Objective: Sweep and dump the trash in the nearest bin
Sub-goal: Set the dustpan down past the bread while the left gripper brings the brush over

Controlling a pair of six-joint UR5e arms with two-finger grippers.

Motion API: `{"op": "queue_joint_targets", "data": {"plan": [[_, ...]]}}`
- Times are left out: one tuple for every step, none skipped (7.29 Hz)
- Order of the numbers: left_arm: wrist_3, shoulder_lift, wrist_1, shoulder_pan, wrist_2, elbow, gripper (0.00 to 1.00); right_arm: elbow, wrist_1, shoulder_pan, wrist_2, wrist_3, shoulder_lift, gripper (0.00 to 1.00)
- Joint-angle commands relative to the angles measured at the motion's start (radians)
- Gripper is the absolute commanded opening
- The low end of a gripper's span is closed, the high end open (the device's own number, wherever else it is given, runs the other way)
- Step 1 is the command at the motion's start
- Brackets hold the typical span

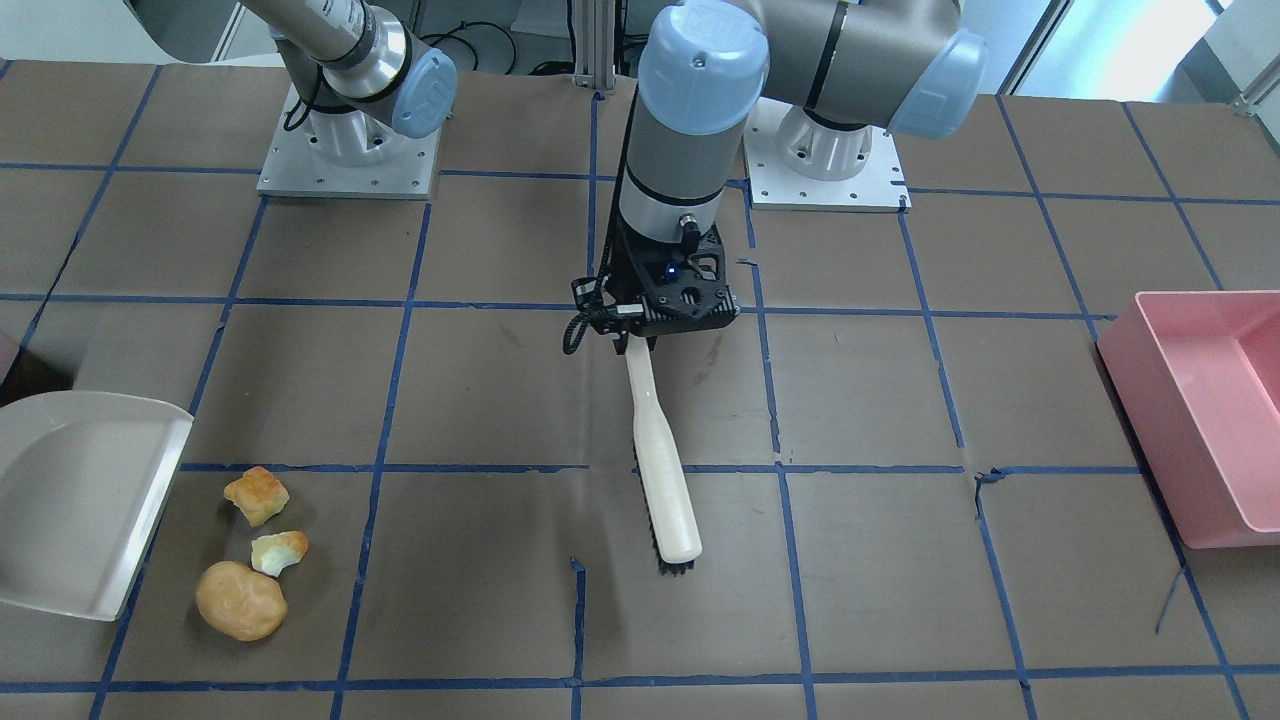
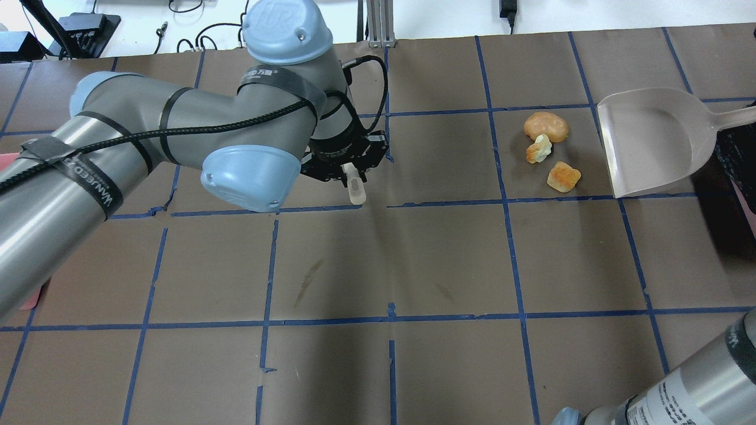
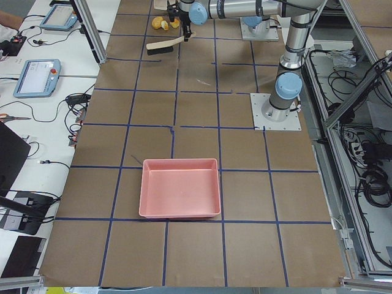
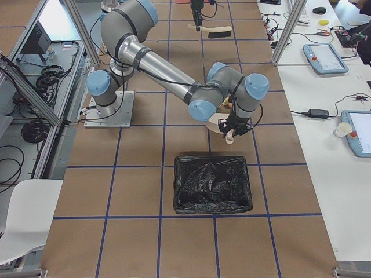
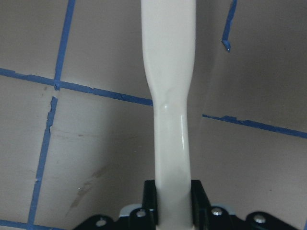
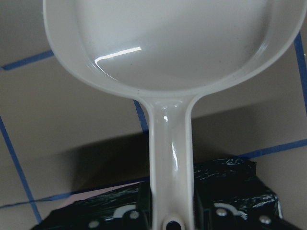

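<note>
Exterior front-facing view: all trash (image 1: 278, 552) lies unswept on the surface (image 1: 500, 400) beside the dustpan (image 1: 80, 500), which the right gripper (image 6: 170, 215) grasps; the left gripper (image 1: 638, 335) clenches the brush (image 1: 668, 490) well apart, with sweeping and dumping left to do

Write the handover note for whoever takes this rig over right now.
The left gripper is shut on the brush handle, mid-table, apart from the trash. The right gripper is shut on the dustpan handle; pan empty, mouth facing the trash. The potato-like lump and two bread chunks lie by that mouth. The black-bagged bin sits at the dustpan's handle end. Done: tools gripped. Left: sweep all three in, dump in that bin.
</note>
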Motion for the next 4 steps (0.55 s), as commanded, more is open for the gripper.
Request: {"op": "queue_joint_targets", "data": {"plan": [[-0.015, -0.049, 0.009, -0.064, 0.006, 0.051, 0.0, -0.001, -0.046, 0.019, 0.005, -0.037, 0.047, 0.0], [-0.014, -0.1, 0.064, -0.087, 0.003, 0.073, 0.0, -0.001, -0.057, 0.036, 0.007, -0.038, 0.065, 0.0], [-0.015, -0.159, 0.096, -0.122, 0.005, 0.112, 0.0, -0.001, -0.06, 0.039, 0.008, -0.04, 0.065, 0.0], [-0.008, -0.19, 0.097, -0.14, 0.008, 0.157, 0.0, 0.001, -0.071, 0.05, 0.008, -0.046, 0.073, 0.0]]}}
